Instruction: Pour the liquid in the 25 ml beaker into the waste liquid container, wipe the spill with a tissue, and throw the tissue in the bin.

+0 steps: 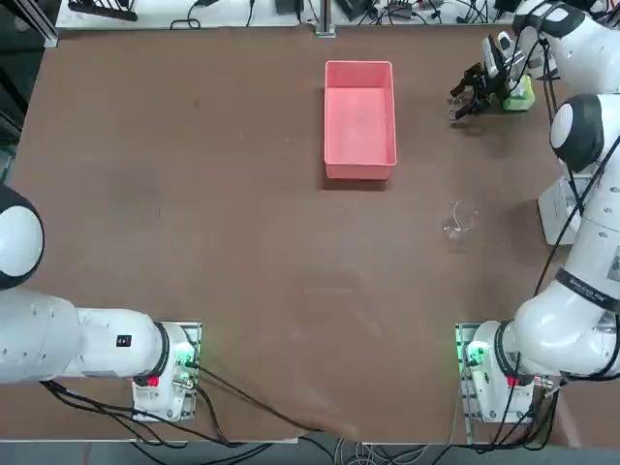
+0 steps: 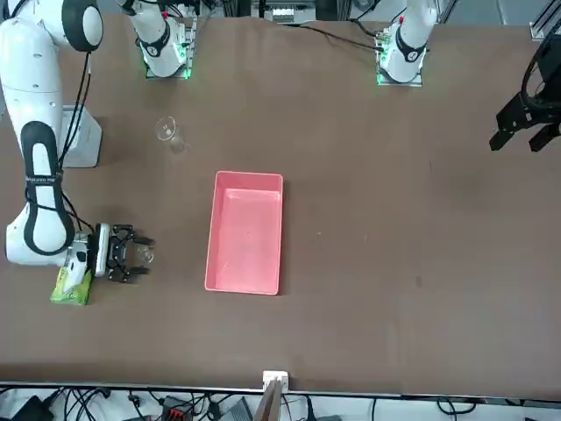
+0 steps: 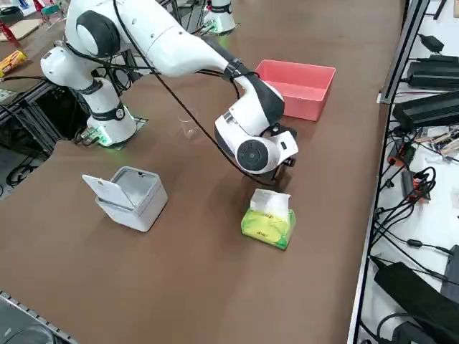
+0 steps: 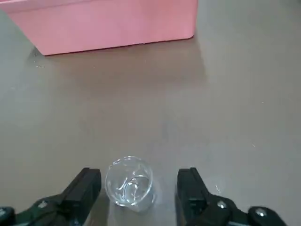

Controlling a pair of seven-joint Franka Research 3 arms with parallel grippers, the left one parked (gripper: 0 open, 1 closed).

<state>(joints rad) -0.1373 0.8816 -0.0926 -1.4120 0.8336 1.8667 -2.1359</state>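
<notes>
The 25 ml beaker, a tiny clear glass, stands upright on the brown table between my right gripper's fingers, with a gap on each side. My right gripper is open and low over the table at the far right; the front view shows the gripper with the beaker at its tips. The pink waste liquid container lies a short way off toward the table's middle. The white bin stands with its lid up. The tissue is in view.
A yellow-green tissue pack lies just behind my wrist, with a white sheet sticking up from it. A larger clear beaker with a spout stands between my gripper and my arm's base. The table's far edge is close.
</notes>
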